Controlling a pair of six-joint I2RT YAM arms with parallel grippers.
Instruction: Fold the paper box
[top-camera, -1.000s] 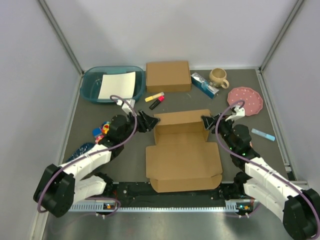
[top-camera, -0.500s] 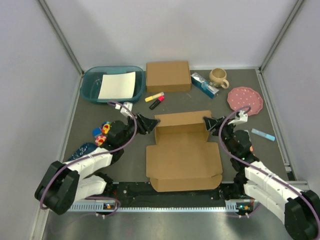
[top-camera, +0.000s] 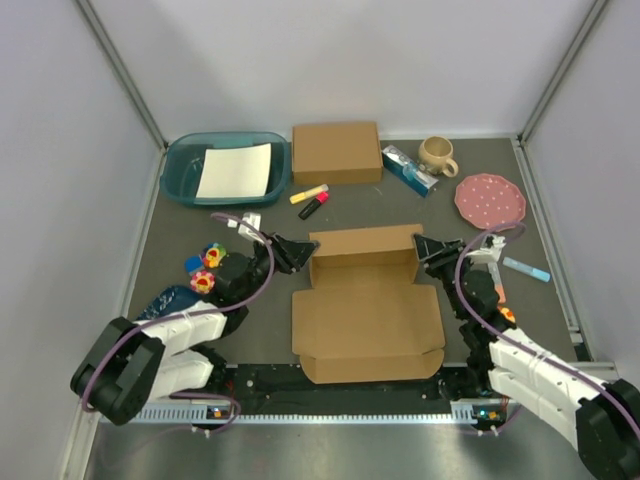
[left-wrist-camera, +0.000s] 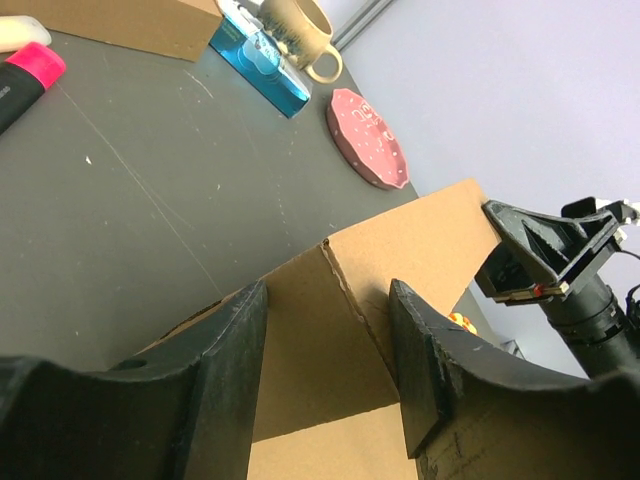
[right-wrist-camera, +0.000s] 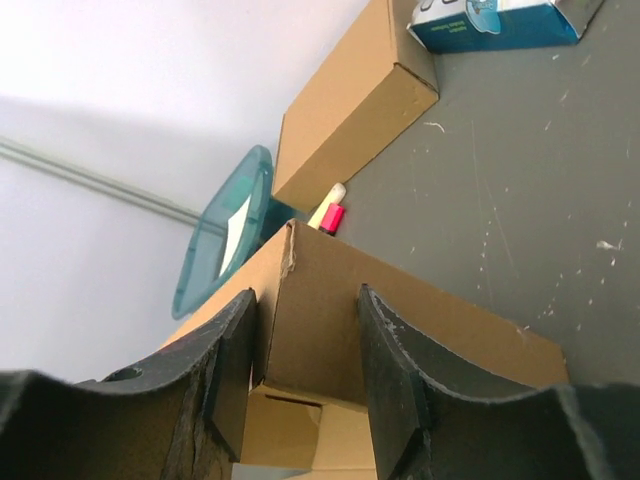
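paper box (top-camera: 365, 320): plain brown cardboard, die-cut, partly folded, sits centre-front between the two arms. Big main panel lies flat, edges roughly square to the table edge, corners notched. Rear wall (top-camera: 365, 245) is folded up along the far edge and stands close to upright, inner face in shadow. Wrist views show a ragged crease at each end corner of that wall. Narrow front flap (top-camera: 370, 368) runs along the near edge. Side flaps at both ends of the rear wall already raised.
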